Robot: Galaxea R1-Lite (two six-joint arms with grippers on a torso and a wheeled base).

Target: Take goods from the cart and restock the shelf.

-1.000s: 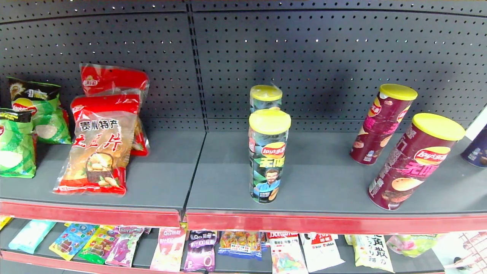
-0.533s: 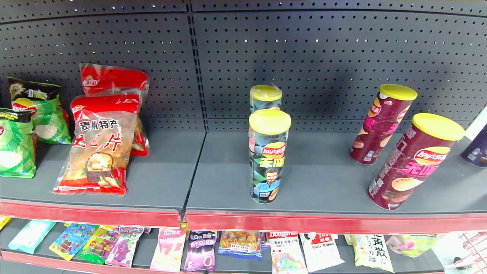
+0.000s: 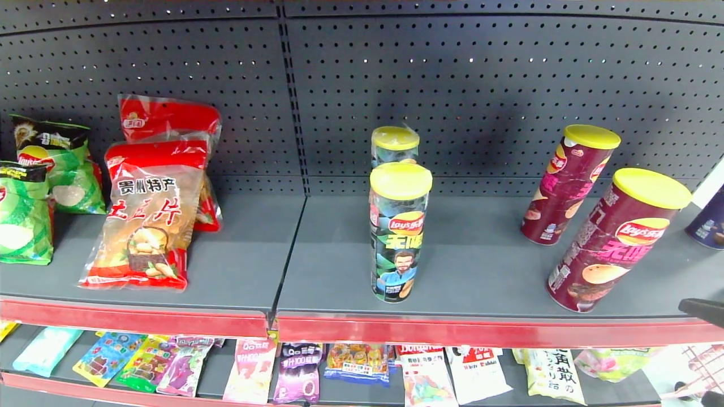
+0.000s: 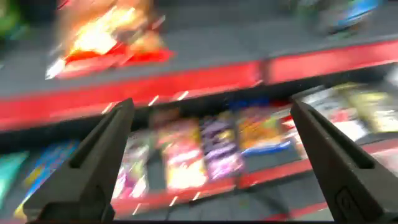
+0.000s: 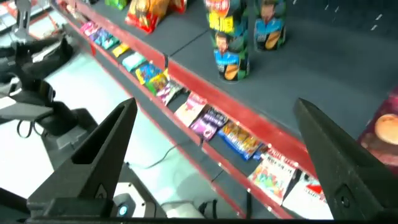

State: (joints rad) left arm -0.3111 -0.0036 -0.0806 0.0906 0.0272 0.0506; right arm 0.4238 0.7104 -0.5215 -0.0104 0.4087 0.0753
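A: Entry one, upper shelf [image 3: 481, 265]: contents?

B: Left end: two green chip bags [image 3: 25, 212], one behind the other. Beside them are two red potato-slice bags [image 3: 147, 220] with clear windows and large red characters on a pale band, the front bag leaning on the rear one. Centre: two green-and-black chip canisters [image 3: 399, 232] with yellow lids, upright, one directly behind the other. The front label carries a round red logo, yellow characters and a drawn figure. Right: two maroon chip canisters [image 3: 619, 237] with yellow lids and the same logo, standing on end, apart from each other. Right edge: part of a dark blue canister [image 3: 707, 223].

A: Entry two, lower shelf [image 3: 613, 390]?

B: A row of small flat sachets [image 3: 356, 362] in many colours, side by side below the red front rail [image 3: 452, 330]. Print too small to tell.

A: Entry three, left tool [image 4: 211, 106]?

B: Fingers spread wide, nothing between them, facing the red rail and the sachet row.

A: Entry four, right tool [image 5: 216, 104]?

B: Fingers spread wide, holding nothing, out in front of the shelving, well apart from the green-and-black chip canisters.
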